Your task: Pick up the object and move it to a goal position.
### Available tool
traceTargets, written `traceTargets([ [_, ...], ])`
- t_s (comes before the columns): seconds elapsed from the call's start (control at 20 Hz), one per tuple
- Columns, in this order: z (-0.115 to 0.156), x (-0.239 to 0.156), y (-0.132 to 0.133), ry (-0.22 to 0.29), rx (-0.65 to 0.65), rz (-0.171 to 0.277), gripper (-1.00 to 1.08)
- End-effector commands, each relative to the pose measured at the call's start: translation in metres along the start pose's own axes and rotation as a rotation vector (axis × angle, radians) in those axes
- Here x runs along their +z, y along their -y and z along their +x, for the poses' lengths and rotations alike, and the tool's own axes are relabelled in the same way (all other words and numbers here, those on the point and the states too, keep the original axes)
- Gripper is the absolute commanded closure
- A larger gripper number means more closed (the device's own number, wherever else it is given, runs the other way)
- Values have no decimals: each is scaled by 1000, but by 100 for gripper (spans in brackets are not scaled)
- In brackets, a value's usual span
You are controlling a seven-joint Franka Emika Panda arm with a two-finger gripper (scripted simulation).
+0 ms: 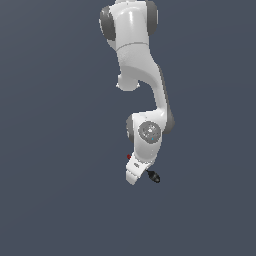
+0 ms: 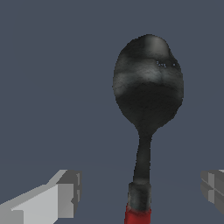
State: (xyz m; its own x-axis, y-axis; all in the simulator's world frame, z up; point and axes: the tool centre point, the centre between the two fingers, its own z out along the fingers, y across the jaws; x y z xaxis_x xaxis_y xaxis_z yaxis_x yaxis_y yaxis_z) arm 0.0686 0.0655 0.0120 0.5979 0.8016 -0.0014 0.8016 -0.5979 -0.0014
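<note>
Fingertips point(image 2: 61, 194) of the gripper point(image 2: 140, 192) frame the wrist view, one at each lower corner, spread wide with bare floor between them. They have hold of nothing. Between them, not touching either, runs the spoon point(image 2: 148, 94): red handle nearest the wrist, then a thin black neck, then the black oval head farthest out.

From the exterior view the arm point(image 1: 134, 50) reaches down from the far side and its gripper point(image 1: 136, 172) sits low over the spoon point(image 1: 154, 176). Only the black head pokes out on the exterior view's right of the hand, with a speck of red showing on the exterior view's left, so the handle must lie mostly under the hand. Whether the pads have reached floor level I cannot tell.

This spoon looks light, stiff and very slim, much narrower than the hand. A thin neck would likely slip or pivot between flat pads. Closing across the red handle, the thicker part, seems the safer hold, squarely and low.
</note>
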Motion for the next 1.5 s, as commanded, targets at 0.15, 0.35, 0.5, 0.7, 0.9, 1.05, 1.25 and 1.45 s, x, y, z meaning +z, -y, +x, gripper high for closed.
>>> traceTargets([
  [0.15, 1, 2, -1, -1, 0, -2, 108],
  [0.35, 1, 2, -1, -1, 0, -2, 108],
  [0.5, 1, 2, -1, -1, 0, -2, 108],
  [0.7, 1, 0, -1, -1, 0, -2, 108],
  [0.9, 4, -8, 5, -1, 0, -2, 108],
  [1.05, 9, -19, 13, -1, 0, -2, 108],
  [1.25, 18, -42, 28, -1, 0, -2, 108],
  [1.45, 31, -76, 51, 0, -1, -2, 108],
])
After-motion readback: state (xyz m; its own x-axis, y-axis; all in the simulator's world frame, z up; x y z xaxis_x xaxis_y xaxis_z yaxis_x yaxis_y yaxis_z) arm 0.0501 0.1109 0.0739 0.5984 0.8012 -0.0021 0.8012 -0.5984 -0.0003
